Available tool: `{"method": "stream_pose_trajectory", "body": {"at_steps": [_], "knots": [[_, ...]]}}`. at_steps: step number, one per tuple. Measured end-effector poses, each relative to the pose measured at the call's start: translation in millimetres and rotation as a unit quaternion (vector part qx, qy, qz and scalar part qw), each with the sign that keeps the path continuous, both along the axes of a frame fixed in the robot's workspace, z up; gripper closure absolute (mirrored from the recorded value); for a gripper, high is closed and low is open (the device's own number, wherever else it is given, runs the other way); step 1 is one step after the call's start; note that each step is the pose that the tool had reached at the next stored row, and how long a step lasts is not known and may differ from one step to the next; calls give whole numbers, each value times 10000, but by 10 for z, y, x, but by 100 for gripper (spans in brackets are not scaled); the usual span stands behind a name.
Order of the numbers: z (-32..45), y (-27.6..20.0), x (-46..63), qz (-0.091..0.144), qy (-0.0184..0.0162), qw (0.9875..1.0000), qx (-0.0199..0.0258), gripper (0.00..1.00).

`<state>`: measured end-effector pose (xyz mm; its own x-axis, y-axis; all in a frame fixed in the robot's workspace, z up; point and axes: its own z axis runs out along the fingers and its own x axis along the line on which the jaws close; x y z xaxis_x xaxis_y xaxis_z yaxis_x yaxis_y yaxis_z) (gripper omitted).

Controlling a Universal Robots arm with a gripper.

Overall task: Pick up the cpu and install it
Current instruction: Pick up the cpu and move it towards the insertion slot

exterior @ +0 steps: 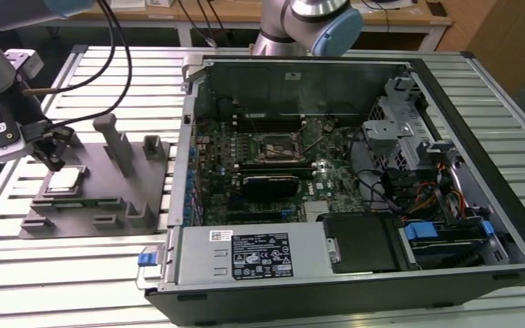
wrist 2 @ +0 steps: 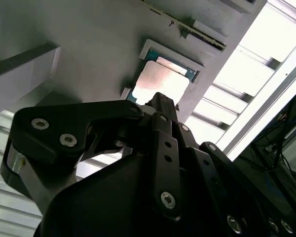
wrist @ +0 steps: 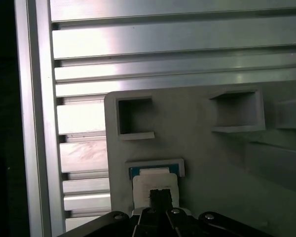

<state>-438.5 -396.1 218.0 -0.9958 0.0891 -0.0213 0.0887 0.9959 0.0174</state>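
Observation:
The cpu point(exterior: 65, 180) is a small silvery square with a pale rim, lying flat in a recess of the grey fixture plate point(exterior: 107, 181) at the exterior view's left. My gripper point(exterior: 55, 162) hangs right over the cpu's far edge, its dark fingers pressed together with nothing between them. Whether the tips touch the chip I cannot tell. In the second wrist view the cpu point(wrist 2: 162, 81) lies just past the gripper point(wrist 2: 159, 97). The first wrist view has the cpu point(wrist: 155, 181) under the gripper point(wrist: 160, 195) on the fixture plate point(wrist: 202, 153). The dark socket point(exterior: 275, 145) sits mid-motherboard.
An open computer case point(exterior: 481, 123) lies on the slatted metal table point(exterior: 80, 273), with cables, a drive cage and a power supply point(exterior: 244, 254) inside. Upright posts point(exterior: 117, 140) rise from the fixture plate close to my gripper. A second arm's base point(exterior: 308, 24) stands behind the case.

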Motion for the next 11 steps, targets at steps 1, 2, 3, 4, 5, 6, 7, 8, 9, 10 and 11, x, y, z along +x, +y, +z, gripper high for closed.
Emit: {"method": "stream_pose_trajectory", "body": {"at_steps": [1, 2, 3, 4, 5, 6, 7, 8, 9, 10, 11], "knots": [[-19, 0, 0, 7, 0, 10000, 0, 89], [-38, 0, 0, 16, 0, 10000, 0, 89], [-56, 0, 0, 25, 0, 10000, 0, 89], [-74, 0, 0, 32, 0, 10000, 0, 89], [-92, 0, 0, 37, 0, 10000, 0, 89], [-109, 0, 0, 40, 0, 10000, 0, 89], [-126, 0, 0, 42, 0, 10000, 0, 89], [-139, 0, 0, 44, 1, 10000, 0, 89], [-152, 0, 0, 45, 1, 10000, 0, 89], [-161, 0, -1, 46, 1, 10000, 0, 89], [-168, -1, -2, 47, 1, 10000, 0, 89]]}}
